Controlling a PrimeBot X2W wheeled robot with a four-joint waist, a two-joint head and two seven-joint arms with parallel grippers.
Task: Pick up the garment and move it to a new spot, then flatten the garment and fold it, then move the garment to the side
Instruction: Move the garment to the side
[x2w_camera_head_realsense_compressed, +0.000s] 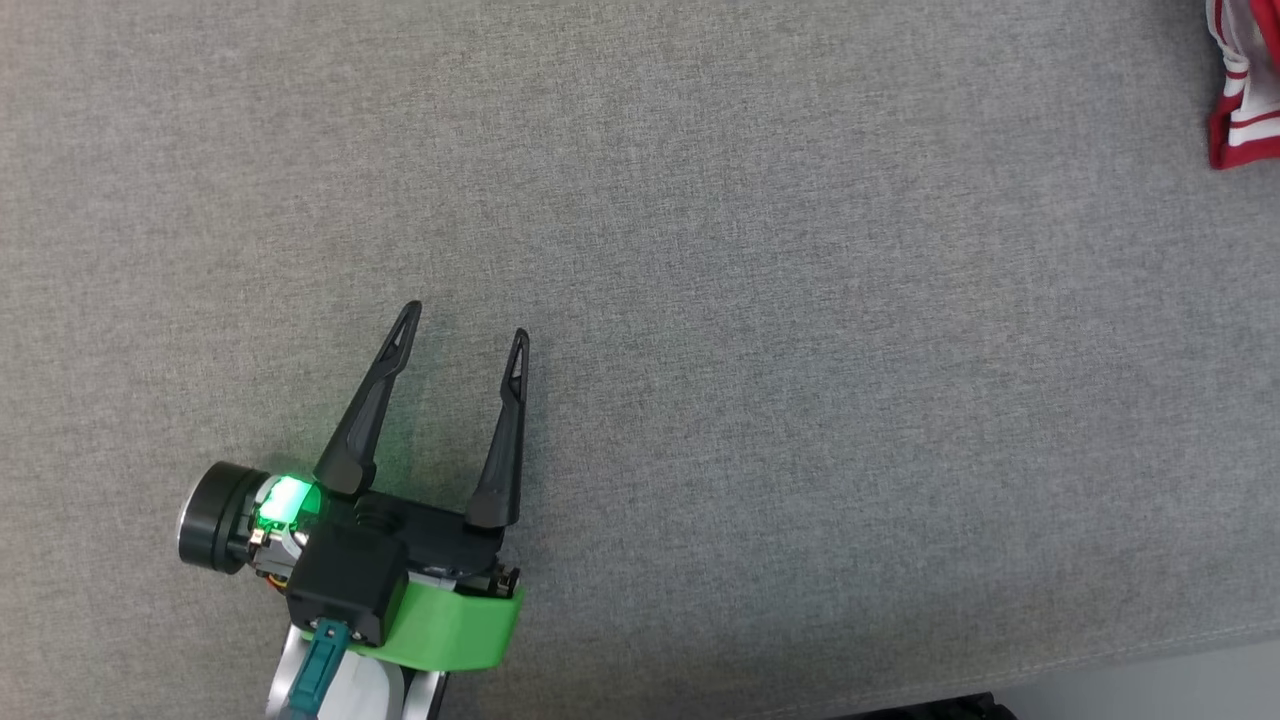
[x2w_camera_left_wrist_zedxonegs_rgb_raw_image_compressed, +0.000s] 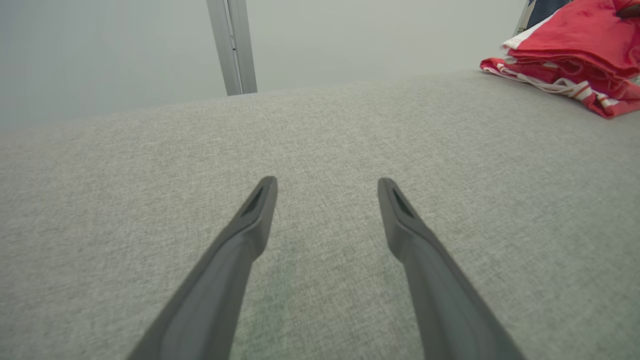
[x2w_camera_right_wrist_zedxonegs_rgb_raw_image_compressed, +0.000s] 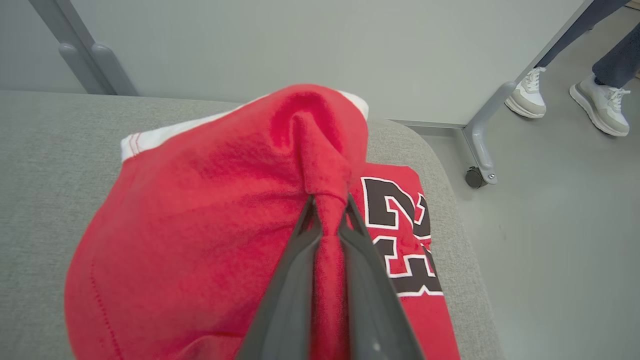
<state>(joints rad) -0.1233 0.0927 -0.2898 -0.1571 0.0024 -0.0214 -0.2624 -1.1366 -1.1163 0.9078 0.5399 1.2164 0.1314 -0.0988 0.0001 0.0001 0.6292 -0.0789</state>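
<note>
The left gripper (x2w_camera_head_realsense_compressed: 465, 324) sits at the lower left of the head view, low over the grey padded surface (x2w_camera_head_realsense_compressed: 800, 300). Its two dark fingers point up and a little to the right, spread wide with nothing between them. A green light (x2w_camera_head_realsense_compressed: 285, 498) glows at its base, and a green band (x2w_camera_head_realsense_compressed: 450, 625) wraps the wrist behind it. In the left wrist view its fingers (x2w_camera_left_wrist_zedxonegs_rgb_raw_image_compressed: 240, 250) reach out over bare grey cloth, angled slightly down; whether the tips touch it cannot be told.

The garment (x2w_camera_head_realsense_compressed: 1240, 120), red with white stripes, lies at the top right corner of the head view, well apart from the left gripper. The left wrist view shows it as a bunched heap (x2w_camera_left_wrist_zedxonegs_rgb_raw_image_compressed: 575, 40) near the far edge of the surface.

The right gripper (x2w_camera_right_wrist_zedxonegs_rgb_raw_image_compressed: 329, 200) is almost closed, pinching a ridge of the red cloth. The garment bulges up around the pinch, with black, white-edged numbers (x2w_camera_right_wrist_zedxonegs_rgb_raw_image_compressed: 400, 235) just right of the fingers, near the rounded corner of the surface. Beyond that corner a metal leg (x2w_camera_right_wrist_zedxonegs_rgb_raw_image_compressed: 482, 130) on a small wheel stands on the floor, with a person's pale shoes (x2w_camera_right_wrist_zedxonegs_rgb_raw_image_compressed: 525, 95) further off.
</note>
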